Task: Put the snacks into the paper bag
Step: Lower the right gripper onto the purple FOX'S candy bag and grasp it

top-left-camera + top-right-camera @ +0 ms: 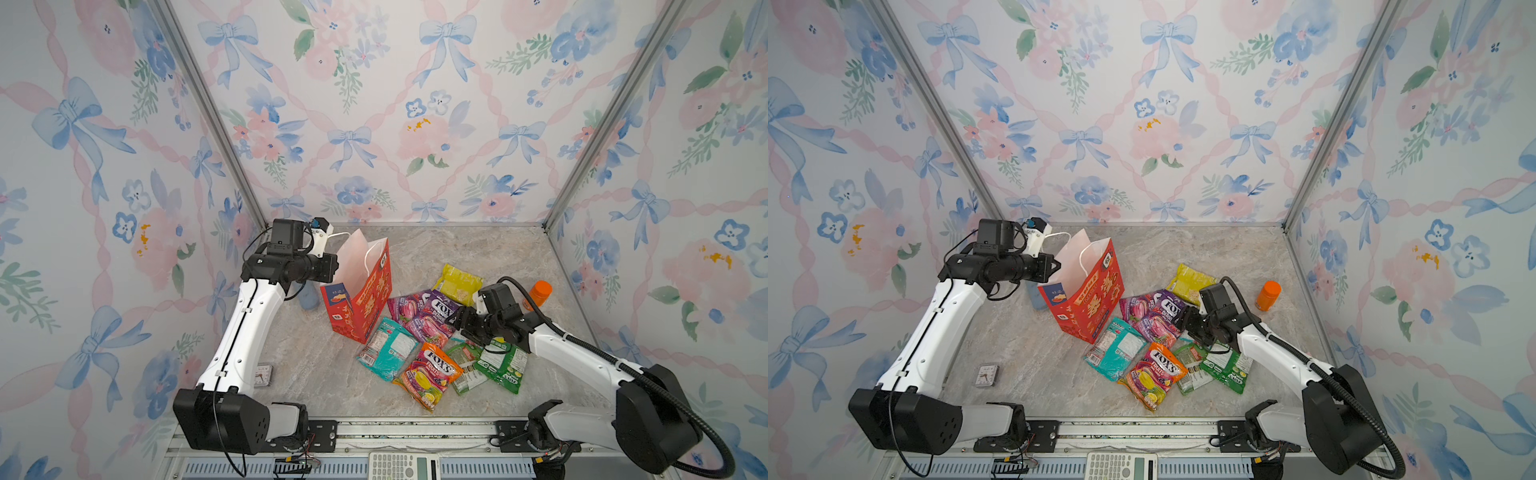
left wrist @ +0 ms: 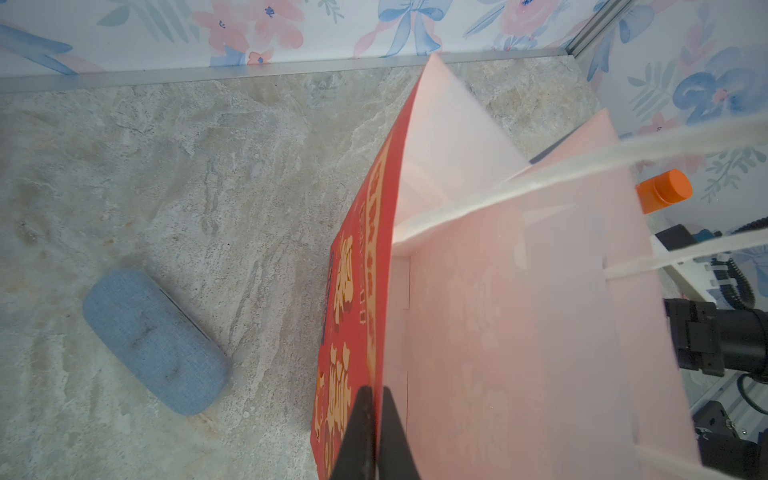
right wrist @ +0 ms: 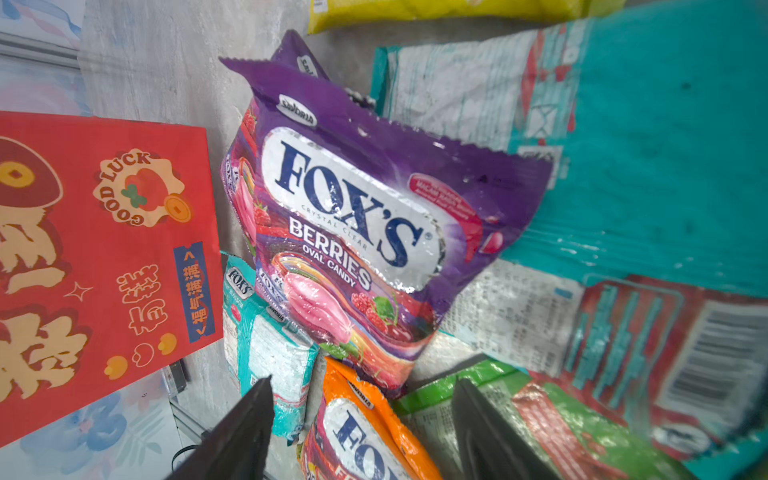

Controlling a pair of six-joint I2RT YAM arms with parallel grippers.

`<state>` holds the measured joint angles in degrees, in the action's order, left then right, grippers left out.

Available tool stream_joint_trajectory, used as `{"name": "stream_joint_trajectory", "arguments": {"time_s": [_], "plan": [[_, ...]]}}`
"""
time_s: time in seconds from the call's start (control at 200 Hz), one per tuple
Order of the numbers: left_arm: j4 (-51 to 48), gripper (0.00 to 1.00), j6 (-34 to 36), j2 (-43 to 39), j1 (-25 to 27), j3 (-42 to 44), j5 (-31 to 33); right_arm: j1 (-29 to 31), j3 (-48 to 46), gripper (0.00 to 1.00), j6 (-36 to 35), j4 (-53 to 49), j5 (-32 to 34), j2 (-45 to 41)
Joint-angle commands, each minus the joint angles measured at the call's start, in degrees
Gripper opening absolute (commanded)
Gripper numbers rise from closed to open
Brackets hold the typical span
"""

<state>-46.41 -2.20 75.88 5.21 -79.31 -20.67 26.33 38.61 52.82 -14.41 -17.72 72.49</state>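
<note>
Nearest of all, the two black fingers (image 3: 237,440) of the right jaws stood apart, closed on nothing. Just ahead of them, in line with the gap, the purple packet (image 3: 353,216) lay tilted on its neighbours, its lower end toward the jaws and its saw-toothed top seal farther off. An orange packet (image 3: 365,424) sat under the gap, with a green packet (image 3: 582,432) beside one tip and a small teal packet (image 3: 266,353) beside the other. All of them lay in a loose, overlapping heap on the table (image 1: 478,257).

Just beyond the heap from the right jaws, the paper bag (image 1: 368,299) stood upright. The left jaws were together, clamped on the rim of its red wall, and no packet showed inside it.

The purple packet looked light, soft and crinkly. Its glossy film would likely be slippery, and any loose sweets inside would shift under a squeeze. A pinch across the raised lower end, or on a flat crimped seal, seemed the surest hold, while a grip on the bulging middle might slide off. The bag was thin paper and would probably tip easily, so the hold on its rim looked useful.
</note>
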Motion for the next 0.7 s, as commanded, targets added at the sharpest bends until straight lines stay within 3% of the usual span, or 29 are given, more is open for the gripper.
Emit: {"name": "stream_joint_trajectory", "arguments": {"time_s": [0.0, 0.39, 0.49, 0.695], "plan": [[0.2, 0.00, -0.3, 0.0, -0.3, -0.5, 2.2, 0.2, -2.6, 0.70, 4.1, 6.4, -1.4, 1.2], [0.0, 0.00, -0.9, -1.4, 0.6, 0.5, 7.0, 0.2, -5.5, 0.68, 10.1, 21.1, -3.0, 9.6], [-0.1, 0.00, -0.9, -0.8, 1.3, 1.1, 8.3, 0.2, -5.5, 0.61, 10.6, 23.1, -3.2, 11.1], [0.0, 0.00, -0.9, -0.9, 2.1, 0.7, 10.5, 0.3, -4.0, 0.32, 10.2, 23.1, -3.0, 11.4]]}}
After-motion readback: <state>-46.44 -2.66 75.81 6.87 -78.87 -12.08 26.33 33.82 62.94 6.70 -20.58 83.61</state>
